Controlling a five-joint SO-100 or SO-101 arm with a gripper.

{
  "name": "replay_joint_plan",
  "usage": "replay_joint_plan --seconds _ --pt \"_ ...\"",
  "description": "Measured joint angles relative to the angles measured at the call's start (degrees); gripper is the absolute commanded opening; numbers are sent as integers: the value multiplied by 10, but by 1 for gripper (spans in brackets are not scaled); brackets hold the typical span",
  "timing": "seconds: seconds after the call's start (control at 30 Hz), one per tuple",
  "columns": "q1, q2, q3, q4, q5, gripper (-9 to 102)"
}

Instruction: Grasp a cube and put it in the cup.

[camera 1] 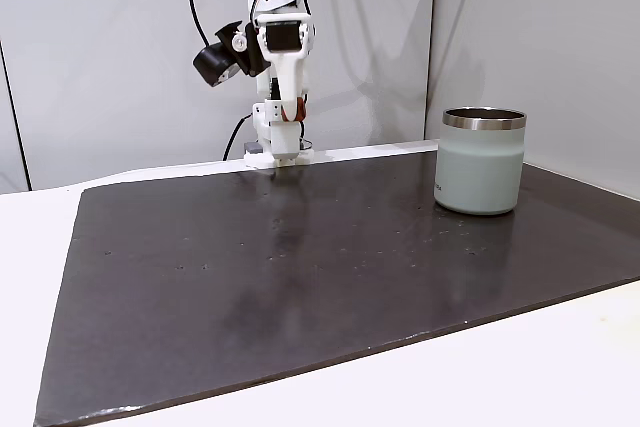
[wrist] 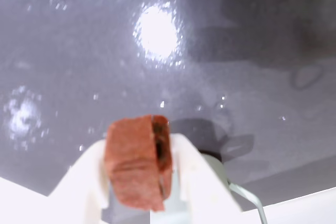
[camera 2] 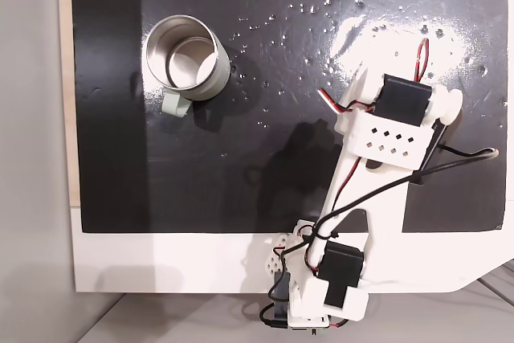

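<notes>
The worktop (camera 1: 300, 277) was a broad dark slab, glossy enough to throw back the room light, and it carried everything; I took its bareness as deliberate, leaving the arm a clean sweep from pick to drop.

The arm (camera 2: 353, 198) stood at the back edge in the side-on fixed view, at about twelve o'clock on the slab, folded over itself so the wrist pointed straight down. That posture made sense for a lift just off the surface: coming down square on a small thing gives the jaws an even bite.

The cup (camera 1: 483, 160) sat at roughly three o'clock on the slab in that same view, upright, mouth open to the ceiling, well apart from the arm. From above (camera 2: 182, 57) its steel rim showed a wide, empty opening, which I judged a forgiving target for a small load.

The gripper (wrist: 144, 182) was closed on the cube (wrist: 137, 161): in the wrist view the white jaws pressed both flanks of the reddish-brown block, which rode between them with the slab visible beyond and below. The block seemed turned a little in the grip rather than seated flat. I judged the pick done and the carry across to the cup not yet made.
</notes>
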Motion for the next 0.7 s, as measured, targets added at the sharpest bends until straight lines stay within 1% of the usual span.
replay_joint_plan --seconds 0.27,0.43,0.57,0.7 --pt "-12 54 -28 2 -13 7" --pt "-32 56 -44 4 -16 7" --pt "-70 58 -59 4 -25 7" --pt "-129 75 -62 0 -29 7"
